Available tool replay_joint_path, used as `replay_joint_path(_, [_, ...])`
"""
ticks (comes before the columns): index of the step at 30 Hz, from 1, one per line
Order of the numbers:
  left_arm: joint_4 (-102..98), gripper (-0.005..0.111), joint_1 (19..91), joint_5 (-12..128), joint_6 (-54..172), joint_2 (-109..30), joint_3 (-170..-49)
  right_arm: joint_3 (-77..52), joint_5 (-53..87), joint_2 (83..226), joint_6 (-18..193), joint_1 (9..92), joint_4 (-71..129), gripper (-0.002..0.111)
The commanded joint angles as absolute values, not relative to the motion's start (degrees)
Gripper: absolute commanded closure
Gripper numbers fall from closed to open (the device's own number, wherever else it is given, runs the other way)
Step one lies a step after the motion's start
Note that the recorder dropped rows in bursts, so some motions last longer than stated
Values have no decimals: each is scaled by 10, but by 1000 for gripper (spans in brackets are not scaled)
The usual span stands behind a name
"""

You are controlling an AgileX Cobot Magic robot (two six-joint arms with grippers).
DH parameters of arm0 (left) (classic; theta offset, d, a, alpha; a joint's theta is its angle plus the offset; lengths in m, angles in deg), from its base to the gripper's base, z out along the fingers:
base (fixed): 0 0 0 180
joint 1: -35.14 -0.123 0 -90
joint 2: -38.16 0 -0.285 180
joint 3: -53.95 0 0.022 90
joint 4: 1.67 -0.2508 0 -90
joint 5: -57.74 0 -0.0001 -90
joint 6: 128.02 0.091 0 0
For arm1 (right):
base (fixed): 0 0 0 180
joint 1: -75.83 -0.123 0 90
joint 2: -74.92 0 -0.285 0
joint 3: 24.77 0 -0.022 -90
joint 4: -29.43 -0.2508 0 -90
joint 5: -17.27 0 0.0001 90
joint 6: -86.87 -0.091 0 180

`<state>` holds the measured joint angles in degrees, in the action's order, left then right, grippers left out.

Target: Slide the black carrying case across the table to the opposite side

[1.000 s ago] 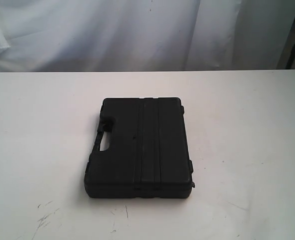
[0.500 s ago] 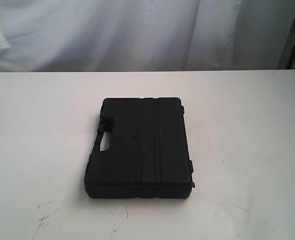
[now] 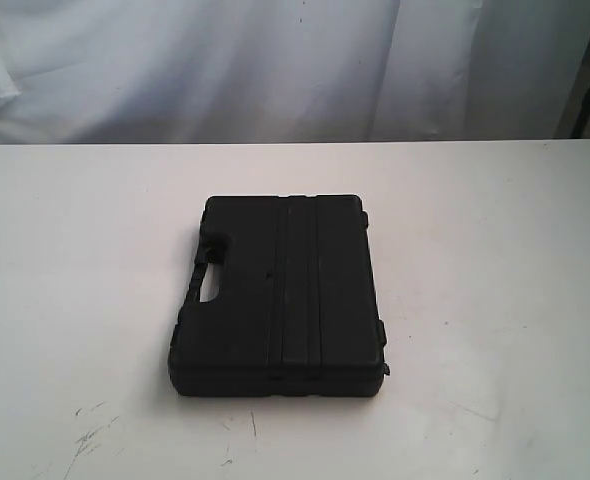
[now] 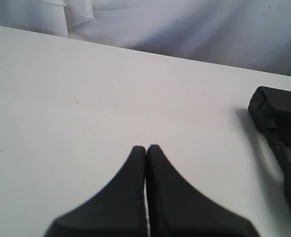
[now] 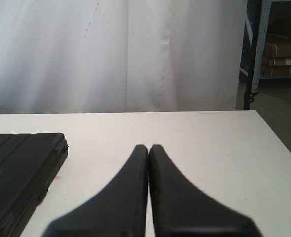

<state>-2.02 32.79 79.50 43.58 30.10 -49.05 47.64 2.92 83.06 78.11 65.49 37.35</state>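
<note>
On table (image 3: 495, 250), exterior view: case (image 3: 280, 297) lies flat and closed, handle (image 3: 213, 287) cut-out on its left edge, ribs running front to back. Curtain (image 3: 275, 70) behind the case. Scuffs (image 3: 90, 435) in front of the case, to its left. No arm shows in this view, and nothing touches the case.

Left wrist view: left gripper (image 4: 146, 148) closed, fingers pressed together tip to tip, holding nothing. It hangs over bare table (image 4: 86, 98). One corner of the case (image 4: 278, 133), handle side, shows off to the side of the fingers, clearly apart from them.

Right wrist view: right gripper (image 5: 149, 147) likewise closed and empty, over bare table (image 5: 200, 143). The ribbed case (image 5: 17, 168) lies off to the side, apart from the fingers. Shelf (image 5: 283, 49) with cartons stands beyond the table.

Step in hand, judged: approach begun, right gripper on its way down; both arms are off either side of the case. Next move calls for bringing one closed gripper low against a side wall of the case and pushing level, near mid-edge so it slides straight rather than pivots. Which side counts as opposite cannot be told from here.
</note>
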Motion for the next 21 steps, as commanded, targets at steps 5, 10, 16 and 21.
replay_joint_path(5, [-17,107,332,787,435,304,-488,524,76,827,798,671,373,108])
replay_joint_path(10, [-17,107,332,787,435,304,-488,524,80,827,832,679,337,108])
replay_joint_path(16, [-17,107,332,787,434,304,-488,524,52,827,882,679,290,108])
replay_joint_path(21, [-17,107,332,787,434,304,-488,524,-13,827,869,679,290,108])
